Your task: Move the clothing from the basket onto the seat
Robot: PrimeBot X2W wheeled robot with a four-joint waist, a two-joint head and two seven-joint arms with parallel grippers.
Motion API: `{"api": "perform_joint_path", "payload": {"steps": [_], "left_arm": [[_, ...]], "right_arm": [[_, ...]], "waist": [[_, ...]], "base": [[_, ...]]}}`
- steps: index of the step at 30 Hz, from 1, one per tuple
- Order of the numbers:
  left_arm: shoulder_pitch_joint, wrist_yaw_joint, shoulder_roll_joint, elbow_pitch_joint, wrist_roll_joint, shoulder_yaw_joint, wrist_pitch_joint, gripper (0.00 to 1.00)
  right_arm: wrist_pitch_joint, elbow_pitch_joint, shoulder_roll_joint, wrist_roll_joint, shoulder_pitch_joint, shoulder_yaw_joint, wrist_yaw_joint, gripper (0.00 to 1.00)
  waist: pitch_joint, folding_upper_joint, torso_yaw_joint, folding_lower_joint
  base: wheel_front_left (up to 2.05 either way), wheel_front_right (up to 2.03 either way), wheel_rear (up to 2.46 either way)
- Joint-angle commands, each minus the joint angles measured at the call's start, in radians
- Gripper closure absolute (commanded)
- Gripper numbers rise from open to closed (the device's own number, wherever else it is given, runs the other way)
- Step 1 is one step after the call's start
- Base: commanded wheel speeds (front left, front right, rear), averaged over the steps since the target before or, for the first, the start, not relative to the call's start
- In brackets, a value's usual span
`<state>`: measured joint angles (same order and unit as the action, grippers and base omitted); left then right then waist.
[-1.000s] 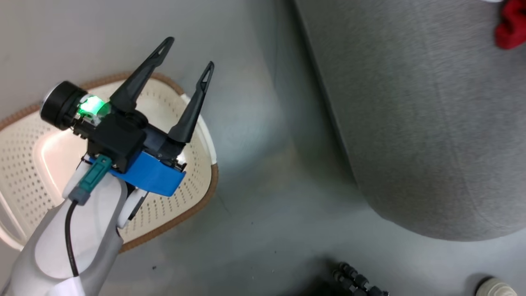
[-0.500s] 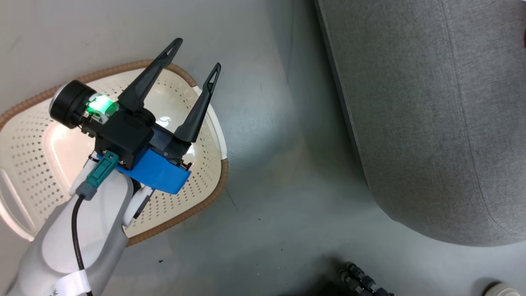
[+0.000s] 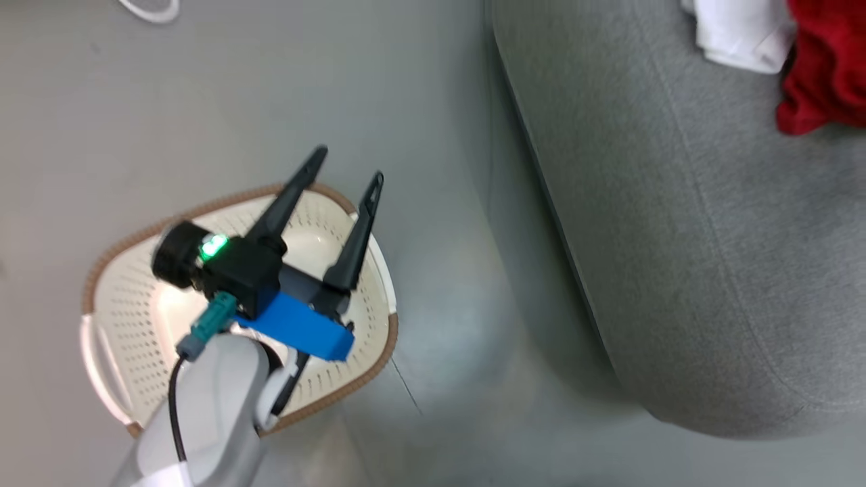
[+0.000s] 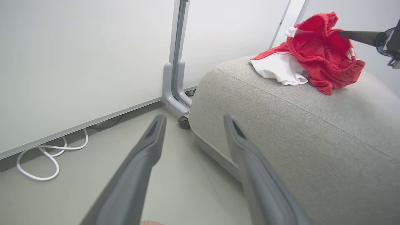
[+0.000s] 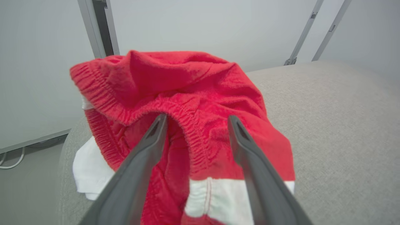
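Note:
The cream basket [image 3: 128, 325] with its brown rim stands on the floor at lower left, and its inside looks bare. Over its right half hangs my left gripper [image 3: 347, 166] [image 4: 194, 118], open with nothing between its fingers. The grey seat [image 3: 710, 237] [image 4: 312, 134] [image 5: 337, 109] takes up the right side. On it lies the red clothing [image 3: 822, 74] [image 4: 322, 53] [image 5: 187, 81], bunched shorts over a white-trimmed piece [image 4: 281, 67]. My right gripper [image 5: 197, 120] is open, its fingers astride the shorts' elastic waistband. One of its fingers [image 4: 359, 36] reaches into the pile from the right.
A grey partition post [image 4: 175, 78] and white wall panels stand behind the seat's end. A white cable [image 4: 47, 156] [image 3: 149, 8] loops on the floor along the wall. Grey floor lies between basket and seat.
The head camera has moved, so the basket now sits lower and smaller and the red clothing on the seat has come back into the top right. My left gripper stays open over the basket.

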<state>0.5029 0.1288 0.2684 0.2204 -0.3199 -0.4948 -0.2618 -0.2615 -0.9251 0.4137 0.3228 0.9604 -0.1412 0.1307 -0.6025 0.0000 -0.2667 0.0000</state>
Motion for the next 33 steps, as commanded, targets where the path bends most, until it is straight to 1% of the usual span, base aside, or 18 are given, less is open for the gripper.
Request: {"api": "perform_joint_path", "payload": {"steps": [1,5,8,12,16,23,27,33], "left_arm": [[-0.027,0.0,-0.016,0.008,-0.007,0.01,-0.004,0.0],[-0.112,0.001,-0.062,0.031,-0.018,0.042,-0.004,0.0],[-0.175,0.001,-0.087,0.043,-0.025,0.067,-0.004,0.0],[-0.263,0.001,-0.108,0.054,-0.033,0.12,-0.004,0.0],[-0.339,0.001,-0.124,0.059,-0.035,0.179,-0.004,0.0],[-0.443,0.002,-0.14,0.054,-0.024,0.264,-0.004,0.0],[-0.475,0.001,-0.148,0.048,-0.021,0.308,-0.004,0.0],[-0.504,0.001,-0.158,0.053,-0.005,0.352,-0.004,0.0]], "right_arm": [[-0.004,-0.003,-0.004,-0.008,-0.04,0.01,0.0,0.0],[-0.003,0.012,-0.016,-0.017,-0.139,0.042,0.0,0.0],[-0.003,0.051,-0.03,-0.04,-0.218,0.052,0.0,0.0],[0.002,0.132,-0.07,-0.058,-0.331,0.067,0.0,0.0],[0.026,0.239,-0.107,-0.065,-0.443,0.084,0.0,0.0],[0.091,0.451,-0.18,-0.088,-0.645,0.095,0.0,0.0],[0.128,0.563,-0.228,-0.108,-0.746,0.084,0.0,0.0],[0.166,0.686,-0.305,-0.138,-0.857,0.059,0.0,0.0]], "waist": [[0.121,0.0,0.037,0.0],[0.244,0.0,0.07,0.0],[0.334,0.0,0.098,0.0],[0.436,0.0,0.133,0.0],[0.515,0.0,0.17,0.0],[0.599,0.0,0.242,0.0],[0.616,0.0,0.279,0.0],[0.631,0.0,0.329,0.0]], "base": [[0.0,0.0,0.0],[0.0,0.0,0.0],[0.0,0.0,0.0],[0.0,0.0,0.0],[0.0,0.0,0.0],[0.0,0.0,0.0],[0.0,0.0,0.0],[0.0,0.0,0.0]]}}
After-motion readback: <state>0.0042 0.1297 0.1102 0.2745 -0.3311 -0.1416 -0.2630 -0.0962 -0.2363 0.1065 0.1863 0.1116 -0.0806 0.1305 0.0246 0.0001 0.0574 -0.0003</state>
